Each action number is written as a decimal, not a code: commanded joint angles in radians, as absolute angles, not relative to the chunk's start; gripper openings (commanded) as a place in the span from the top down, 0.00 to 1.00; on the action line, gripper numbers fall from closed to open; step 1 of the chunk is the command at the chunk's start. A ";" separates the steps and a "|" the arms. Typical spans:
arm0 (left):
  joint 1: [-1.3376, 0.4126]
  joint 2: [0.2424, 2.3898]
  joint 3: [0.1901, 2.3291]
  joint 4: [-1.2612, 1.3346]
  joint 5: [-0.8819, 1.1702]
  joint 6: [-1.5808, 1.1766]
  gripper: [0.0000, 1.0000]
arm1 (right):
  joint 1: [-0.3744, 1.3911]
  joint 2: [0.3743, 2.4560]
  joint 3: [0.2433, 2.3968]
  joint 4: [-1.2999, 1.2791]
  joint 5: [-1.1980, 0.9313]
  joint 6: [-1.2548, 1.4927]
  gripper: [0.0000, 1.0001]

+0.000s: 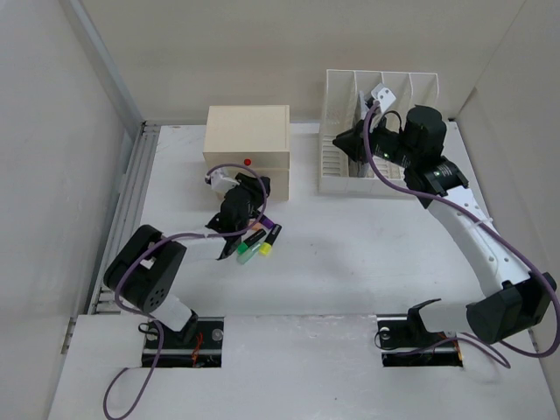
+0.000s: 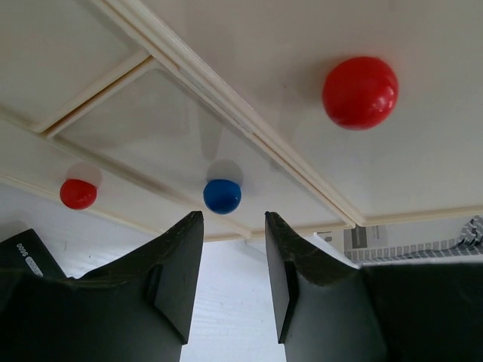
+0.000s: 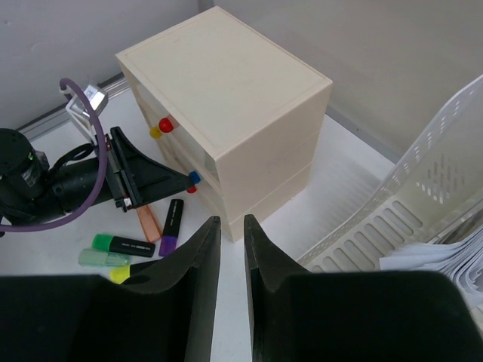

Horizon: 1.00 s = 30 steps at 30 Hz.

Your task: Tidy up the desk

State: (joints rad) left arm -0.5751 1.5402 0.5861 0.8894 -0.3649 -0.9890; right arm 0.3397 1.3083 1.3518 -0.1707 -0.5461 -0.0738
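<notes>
Black fingers of your left gripper (image 2: pixel 230 222) fill the bottom of the left wrist view, closest to the lens. They stand a modest gap apart with nothing between them. Just beyond their tips is a blue knob (image 2: pixel 223 196) on the front of a beige drawer box (image 1: pixel 248 140). A big red knob (image 2: pixel 360 92) sits at the upper right of that view, and a small red knob (image 2: pixel 78 194) sits at the left. Your right gripper (image 3: pixel 232 222) hangs high beside a white file rack (image 1: pixel 332 96), looking down across the box. Its fingers are only a narrow slit apart and grip nothing. Papers (image 3: pixel 430 253) lie inside the rack. From above, the white desk (image 1: pixel 350 254) lies under everything, running from your arm bases back to the white walls, with a grey rail (image 1: pixel 131 201) along its left edge. The box stands at the back, left of centre, and the rack is to its right. A cluster of highlighters (image 1: pixel 254 247) in green, yellow, orange and purple lies on the desk in front of the box, beside your left arm.
</notes>
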 commanded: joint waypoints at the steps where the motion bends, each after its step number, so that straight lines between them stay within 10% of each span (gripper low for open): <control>1: -0.578 1.549 0.632 0.931 -0.391 -0.996 0.65 | 0.337 1.279 1.350 -0.114 -0.552 -0.063 0.76; 30: -0.541 1.606 0.650 0.942 -0.410 -0.937 0.66 | 0.337 1.279 1.350 -0.104 -0.543 -0.063 0.76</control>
